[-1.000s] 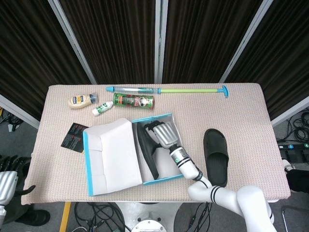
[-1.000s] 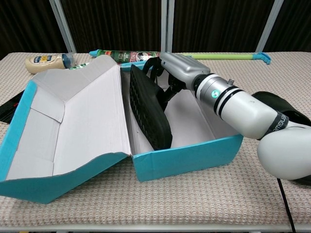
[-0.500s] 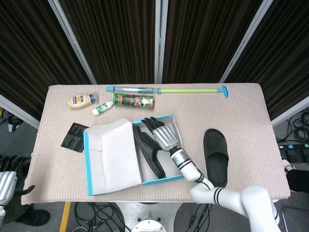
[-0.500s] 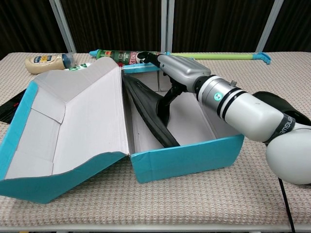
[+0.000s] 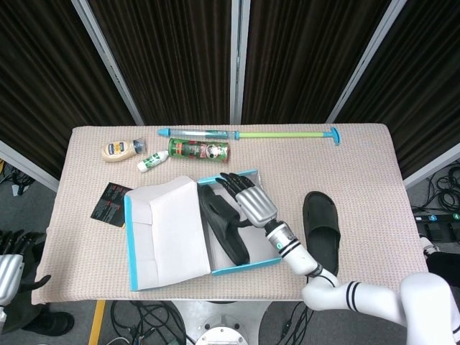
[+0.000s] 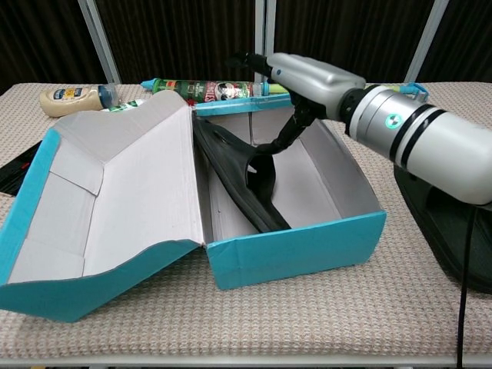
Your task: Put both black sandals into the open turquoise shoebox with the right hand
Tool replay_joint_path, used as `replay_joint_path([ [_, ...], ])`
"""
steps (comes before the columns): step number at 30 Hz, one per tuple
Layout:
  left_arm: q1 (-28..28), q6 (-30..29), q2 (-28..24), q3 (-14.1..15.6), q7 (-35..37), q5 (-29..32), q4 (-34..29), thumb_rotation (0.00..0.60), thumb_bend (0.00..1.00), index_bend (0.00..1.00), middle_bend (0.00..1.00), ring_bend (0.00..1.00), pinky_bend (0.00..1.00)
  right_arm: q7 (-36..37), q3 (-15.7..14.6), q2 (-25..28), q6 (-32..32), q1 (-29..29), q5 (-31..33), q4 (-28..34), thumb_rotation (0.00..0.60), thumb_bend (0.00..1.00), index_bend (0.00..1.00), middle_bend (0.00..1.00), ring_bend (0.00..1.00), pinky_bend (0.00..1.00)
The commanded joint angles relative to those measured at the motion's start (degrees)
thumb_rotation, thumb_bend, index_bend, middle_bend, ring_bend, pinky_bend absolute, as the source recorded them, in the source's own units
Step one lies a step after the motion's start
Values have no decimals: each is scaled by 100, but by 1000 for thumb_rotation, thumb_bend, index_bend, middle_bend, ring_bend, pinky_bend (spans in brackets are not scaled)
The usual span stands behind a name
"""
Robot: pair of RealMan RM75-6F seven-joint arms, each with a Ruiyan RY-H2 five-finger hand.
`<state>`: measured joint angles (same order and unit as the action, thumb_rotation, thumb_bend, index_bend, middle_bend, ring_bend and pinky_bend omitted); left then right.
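- Your left hand (image 5: 8, 269) sits low at the far left edge, off the table. You can't tell from so little of it if the fingers are apart or together, and it has not moved.
- Left of the box sit the mayo bottle (image 5: 121, 149), the small white tube (image 5: 152, 160) and a black card (image 5: 110, 203). None of them has moved.
- Next comes the turquoise shoebox (image 6: 296, 248), with its lid (image 5: 164, 231) folded out to the left.
- Inside the box lies the first sandal (image 5: 223, 226). A second ago it stood up on its edge. Now it has tipped over and leans on the left wall, with its strap (image 6: 260, 165) pointing up.
- Your right hand (image 5: 250, 200) has lifted up above the back of the box. Its fingers are spread, with the thumb down by the strap. It looks like you have let go, but it is hard to be sure the thumb is out of the strap.
- That means one sandal is in the box, so about half the job looks done.
- Far right, the second sandal (image 5: 320, 231) lies flat on the table, near the box but not touching it. You likely need to move your right hand over there and pick it up.
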<state>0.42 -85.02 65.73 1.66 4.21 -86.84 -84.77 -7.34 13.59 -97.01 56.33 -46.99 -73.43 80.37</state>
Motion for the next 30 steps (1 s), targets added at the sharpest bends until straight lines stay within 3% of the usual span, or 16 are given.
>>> replay_joint_path([
  [1,-16,4,-25,-4,-29,-16,-42,600,26,185,173,91,68,-323,68,558,347,269,57,640,600,62,0,69,0,121],
  [6,-43,8,-56,-21,-74,-28,-101,600,26,185,173,91,67,-771,78,1262,826,696,290,1324,600,59,12,128,12,136],
  [10,-53,30,-74,-21,-48,-19,-124,600,26,185,173,91,67,-1125,-28,1989,1023,1143,847,1859,600,48,74,165,46,168],
  [17,-99,85,-70,-17,-94,-41,-180,600,26,185,173,91,68,-1447,-417,2847,300,1337,1949,2290,600,27,81,176,50,176],
  [25,-123,136,-112,-9,-162,-17,-239,600,26,185,173,91,68,-2666,-950,2894,-130,965,2983,2252,600,23,72,176,18,140],
  [30,-120,138,-124,0,-187,-8,-262,600,27,185,173,91,68,-3153,-1089,2680,-97,733,3464,2094,600,25,69,173,0,119],
])
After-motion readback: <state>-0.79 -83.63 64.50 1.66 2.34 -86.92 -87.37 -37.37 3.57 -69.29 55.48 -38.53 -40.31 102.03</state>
